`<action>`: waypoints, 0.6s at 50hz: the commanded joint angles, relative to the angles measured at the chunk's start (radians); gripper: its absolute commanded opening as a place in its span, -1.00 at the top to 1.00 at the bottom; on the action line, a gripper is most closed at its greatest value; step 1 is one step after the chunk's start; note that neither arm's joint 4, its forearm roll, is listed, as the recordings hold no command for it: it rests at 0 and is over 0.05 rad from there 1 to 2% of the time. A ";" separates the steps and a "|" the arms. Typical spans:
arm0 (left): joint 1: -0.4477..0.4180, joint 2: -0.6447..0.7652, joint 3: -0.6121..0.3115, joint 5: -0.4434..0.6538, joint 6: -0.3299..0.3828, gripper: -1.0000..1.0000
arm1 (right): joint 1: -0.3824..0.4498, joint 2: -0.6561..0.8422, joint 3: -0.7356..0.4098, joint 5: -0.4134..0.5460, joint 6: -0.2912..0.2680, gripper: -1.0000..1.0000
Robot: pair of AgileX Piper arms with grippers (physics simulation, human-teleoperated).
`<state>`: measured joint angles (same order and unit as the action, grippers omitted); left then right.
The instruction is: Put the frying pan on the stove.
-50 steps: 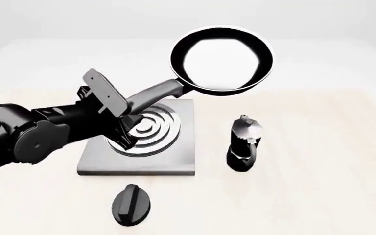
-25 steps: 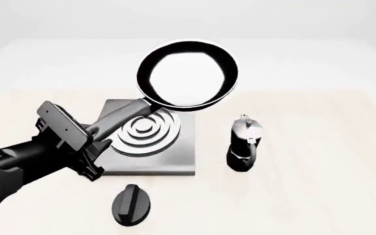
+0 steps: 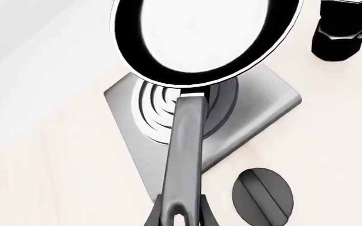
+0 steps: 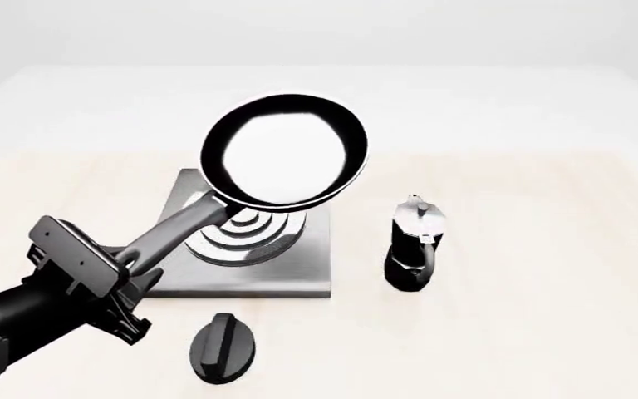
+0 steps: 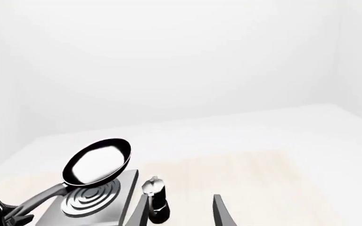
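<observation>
Your left gripper [image 4: 120, 278] was clamped on the frying pan [image 4: 286, 160] handle. You held the pan above the stove [image 4: 296, 270]. Your right gripper [image 5: 181, 212] gaped wide.

frying pan [image 4: 286, 151] above stove [image 4: 247, 270] — moka pot [image 4: 414, 245] right

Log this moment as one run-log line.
left gripper: shut on long dark grey handle | round black frying pan: airborne over square grey metal stove | right gripper: open, holds nothing | black-and-silver moka pot: upright beside stove

My left arm reaches in low from the left.
Its pincer [image 4: 130, 274] is clamped shut, raised and tilted upward; my right pincer [image 5: 179, 212] hangs apart with its fingers [image 5: 222, 213] spread.
</observation>
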<state>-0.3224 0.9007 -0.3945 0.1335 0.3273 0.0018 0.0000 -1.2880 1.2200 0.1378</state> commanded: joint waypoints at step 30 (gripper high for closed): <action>0.065 -0.071 0.116 -0.079 -0.060 1.00 | 0.002 0.000 0.008 0.000 -0.007 -1.00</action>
<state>-0.2670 0.8508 -0.2822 0.0887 0.2985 0.0015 0.0000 -1.2865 1.2200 0.1368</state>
